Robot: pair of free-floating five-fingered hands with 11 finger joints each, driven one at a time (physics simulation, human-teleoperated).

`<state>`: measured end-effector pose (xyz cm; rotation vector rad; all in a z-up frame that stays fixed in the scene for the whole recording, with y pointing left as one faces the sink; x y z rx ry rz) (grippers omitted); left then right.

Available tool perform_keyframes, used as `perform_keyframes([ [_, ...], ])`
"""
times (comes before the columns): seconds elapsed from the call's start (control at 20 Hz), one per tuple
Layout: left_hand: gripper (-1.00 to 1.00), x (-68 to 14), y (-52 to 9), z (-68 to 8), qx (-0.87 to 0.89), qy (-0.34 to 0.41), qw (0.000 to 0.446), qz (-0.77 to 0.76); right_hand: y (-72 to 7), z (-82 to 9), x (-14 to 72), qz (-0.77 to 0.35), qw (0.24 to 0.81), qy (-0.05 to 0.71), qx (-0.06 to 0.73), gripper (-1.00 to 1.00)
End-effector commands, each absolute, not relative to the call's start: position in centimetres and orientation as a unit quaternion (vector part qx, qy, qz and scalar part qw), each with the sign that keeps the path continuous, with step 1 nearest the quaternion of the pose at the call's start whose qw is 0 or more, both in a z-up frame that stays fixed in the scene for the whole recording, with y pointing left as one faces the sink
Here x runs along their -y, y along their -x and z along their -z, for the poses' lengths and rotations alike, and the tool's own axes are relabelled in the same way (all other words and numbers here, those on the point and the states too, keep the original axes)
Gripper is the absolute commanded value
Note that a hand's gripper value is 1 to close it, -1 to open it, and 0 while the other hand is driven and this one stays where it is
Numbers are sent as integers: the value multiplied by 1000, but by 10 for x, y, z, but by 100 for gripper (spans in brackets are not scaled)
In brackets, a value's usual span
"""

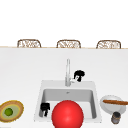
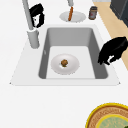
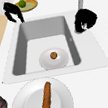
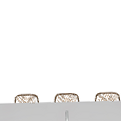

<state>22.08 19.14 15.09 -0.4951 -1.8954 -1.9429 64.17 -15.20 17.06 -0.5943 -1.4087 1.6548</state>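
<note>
Bowl (image 2: 65, 63) in sink (image 2: 72, 32), faucet (image 1: 67, 72) behind, plate (image 1: 113, 105) right, jar (image 1: 116, 117) before it, dish (image 1: 11, 111) left

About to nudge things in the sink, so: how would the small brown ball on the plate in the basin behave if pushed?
The brown ball looks round, so it would likely roll at a light push. It sits at the middle of a shallow white plate, whose raised rim might catch it. The plate probably slides on the smooth sink floor. The right hand is by the faucet, not near it.

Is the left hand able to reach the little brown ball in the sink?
Probably yes. The left hand hangs at the sink's front edge, and the ball sits uncovered on a plate below.
</note>
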Motion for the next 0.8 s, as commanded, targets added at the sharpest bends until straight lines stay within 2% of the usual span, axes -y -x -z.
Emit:
perform_keyframes([
  [0.0,0,-191,-221,-151,674,176,190,691,-646,-171,155,-664,431,242,561,-100],
  [0.45,0,-191,-221,-151,674,176,190,691,-651,-192,182,-670,432,231,558,-100],
  [0.75,0,-191,-221,-151,674,176,190,691,-641,-194,203,-666,438,251,549,-100],
])
